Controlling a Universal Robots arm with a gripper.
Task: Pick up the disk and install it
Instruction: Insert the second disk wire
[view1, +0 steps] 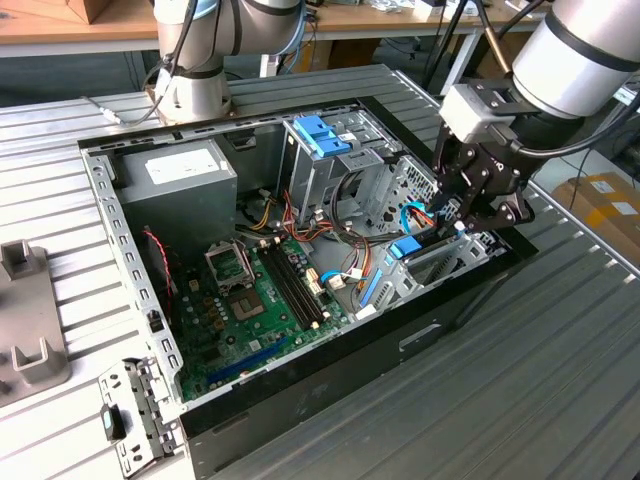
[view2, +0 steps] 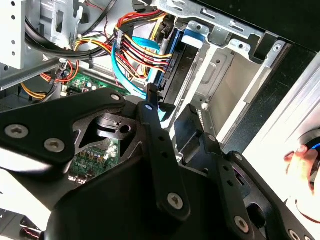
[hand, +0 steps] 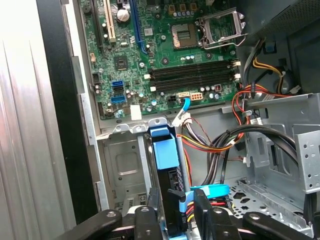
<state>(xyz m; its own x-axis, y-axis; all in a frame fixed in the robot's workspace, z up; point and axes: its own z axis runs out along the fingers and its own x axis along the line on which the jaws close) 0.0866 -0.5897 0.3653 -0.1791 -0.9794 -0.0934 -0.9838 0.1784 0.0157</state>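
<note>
**Blue-railed disk seen standing in the drive bay**

Blue plastic rails mark the disk (hand: 167, 170), which is seen on edge inside the metal drive bay (hand: 122, 170) at the corner of the open computer case (view1: 300, 395). In the exterior view the disk's blue end tab (view1: 405, 247) is spotted just below the tool (view1: 468, 205), on the exterior view's right side of the case. In the first wrist view the black fingers (hand: 175, 210) are placed on either side of the disk's near end, so the tool looks closed narrowly around the disk, though actual contact can't quite be made out. A light blue cable (hand: 210, 190) is looped right beside the disk, and a bundle of red, yellow and black wires (view2: 142, 47) is plugged in at its end in the second wrist view.

The green motherboard (view1: 255, 300) is laid flat in the case, with the grey power supply (view1: 185, 180) near the far corner. A tall metal cage with a blue latch (view1: 322, 135) is stood to the left of the tool in the exterior view. The case is rested on a ribbed metal counter (view1: 540, 380). A hand (view2: 302, 160) is caught at the edge of the second wrist view.
</note>
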